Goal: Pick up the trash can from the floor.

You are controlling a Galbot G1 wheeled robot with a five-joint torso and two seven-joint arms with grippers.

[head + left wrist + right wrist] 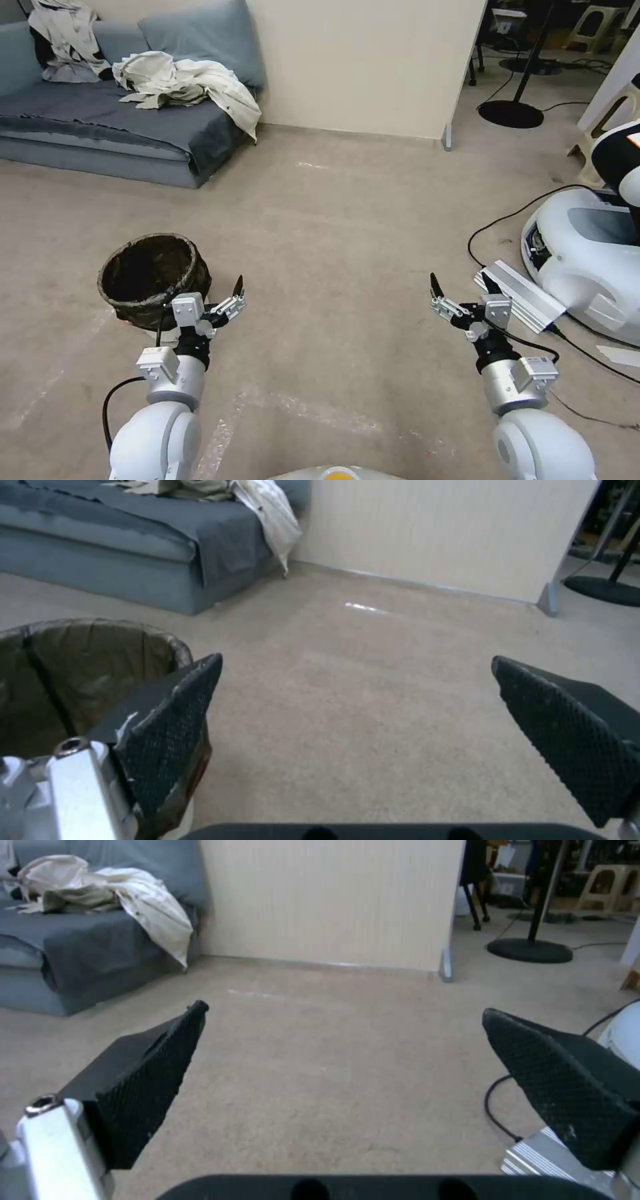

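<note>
Trash can point(152, 277) stands upright on the floor point(333, 220), ahead and to your left, dark bag folded over its rim, mouth open upward. Nothing inside that you can make out. It sits free of the grey sofa point(100, 127) behind it, so the approach is open all round.

Left gripper point(213, 300): fingers spread wide, holding nothing. It hangs just beside the can on the can's near right, one finger point(177, 715) overlapping the bagged rim in the left wrist view; whether it touches the bag you cannot tell. My reading: this arm is the one set up for the grasp, since the can stands beside it, and the spread suits taking the rim wall between the fingers.

Right gripper point(460, 293): also spread, empty, held forward over bare carpet, well apart from the can. It looks idle.

On your right, a silver bar point(520, 297) and black cable point(507, 220) lie on the floor beside a white machine base point(587, 260). Keep the right arm off them.

Can not yet lifted.
</note>
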